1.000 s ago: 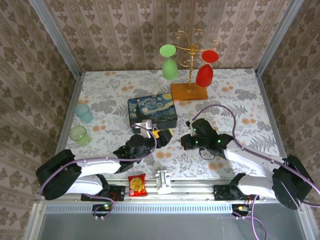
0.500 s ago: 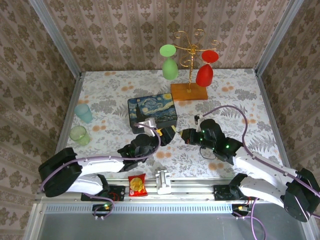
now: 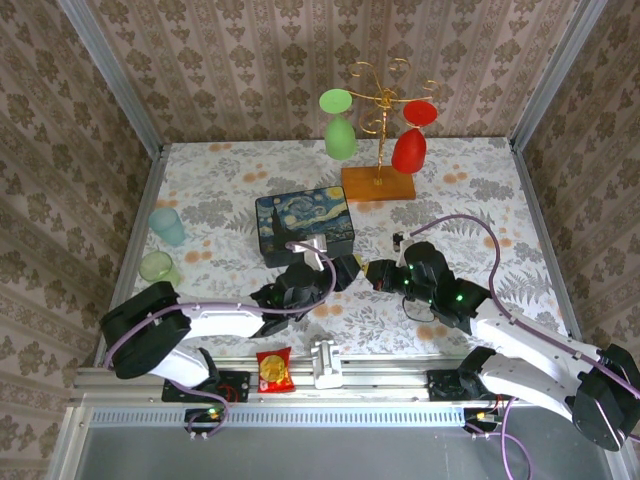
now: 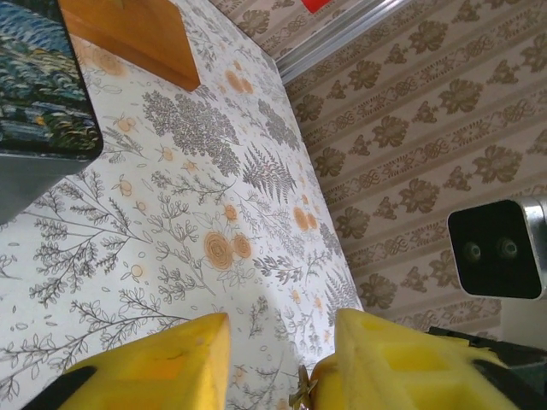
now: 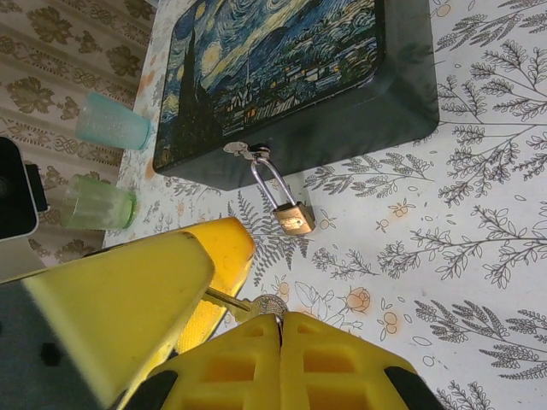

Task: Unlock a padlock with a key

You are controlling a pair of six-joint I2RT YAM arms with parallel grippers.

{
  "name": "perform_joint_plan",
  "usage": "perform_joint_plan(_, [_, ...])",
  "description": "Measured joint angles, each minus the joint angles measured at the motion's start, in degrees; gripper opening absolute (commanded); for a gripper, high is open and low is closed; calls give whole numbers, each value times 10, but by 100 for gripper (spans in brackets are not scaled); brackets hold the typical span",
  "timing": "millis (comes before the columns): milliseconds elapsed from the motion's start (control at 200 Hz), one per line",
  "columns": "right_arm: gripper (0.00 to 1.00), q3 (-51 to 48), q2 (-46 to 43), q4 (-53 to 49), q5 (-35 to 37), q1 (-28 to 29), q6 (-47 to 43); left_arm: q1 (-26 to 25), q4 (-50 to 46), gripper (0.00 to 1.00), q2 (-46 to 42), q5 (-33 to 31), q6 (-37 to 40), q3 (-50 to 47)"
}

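In the right wrist view the small brass padlock (image 5: 295, 219) hangs by its silver shackle from the hasp of the painted box (image 5: 282, 77) and rests on the table. My right gripper (image 5: 280, 318) is shut on the round head of the key (image 5: 272, 303). The key's blade points left, in between the left gripper's yellow fingers (image 5: 218, 256). In the left wrist view my left gripper (image 4: 282, 320) has a gap between its fingers, and the key tip (image 4: 303, 395) shows beside the right finger. From above, the left gripper (image 3: 347, 270) and right gripper (image 3: 378, 273) meet just in front of the box (image 3: 305, 225).
A wooden-based rack with a green and a red wine glass (image 3: 380, 140) stands at the back. A teal cup (image 3: 168, 225) and a green cup (image 3: 158, 266) sit at the left. A snack packet (image 3: 273, 370) and a white clip (image 3: 326, 362) lie on the near rail.
My left gripper has shifted right toward the right gripper, and its fingers have come closer together around the key blade. The right gripper has brought the key up.
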Motion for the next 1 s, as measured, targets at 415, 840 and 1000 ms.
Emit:
perform_joint_plan(415, [10,-3,0,1,4,0,0,0,24,0,26,22,-9,12])
perform_joint_plan(840, [86,-39,-87,48,-132,-139,-111,81,-52,0,-71,170,140,38])
perform_joint_plan(1000, [73,-48,-22,193,-275,-166,-100,97,-61,0,-98,299,219,71])
